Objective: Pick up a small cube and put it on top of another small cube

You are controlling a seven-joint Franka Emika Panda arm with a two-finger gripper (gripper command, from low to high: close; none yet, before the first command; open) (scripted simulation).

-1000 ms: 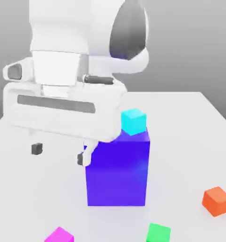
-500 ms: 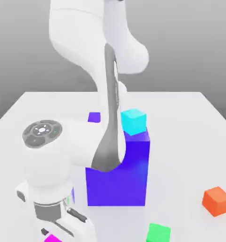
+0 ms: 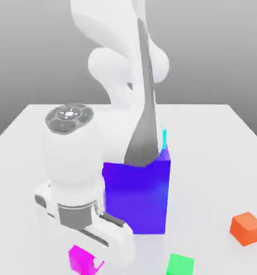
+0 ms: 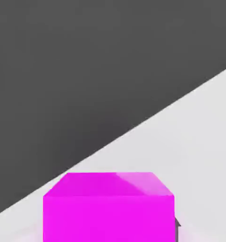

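Observation:
The small cube [image 3: 78,257] is plain magenta-pink and sits at the near edge of the table, on the exterior view's left. My gripper [image 3: 88,261] is down on it, shut on its sides. The white hand [image 3: 93,228] hangs just above the cube. In the hand view the small cube [image 4: 108,208] looms close, and a dark fingertip [image 4: 177,226] presses against one side. I cannot tell whether the cube still rests on the table.
A big blue-violet block [image 3: 146,198] stands just behind the hand. A sliver of a cyan cube [image 3: 164,138] on top of it peeks from behind the arm. A green cube [image 3: 180,265] lies near the front edge, and an orange cube [image 3: 246,228] at the exterior view's right.
The hand came down from beside the blue-violet block to the magenta cube and its fingers closed on it. The cube now sits slightly higher and further right in the picture.

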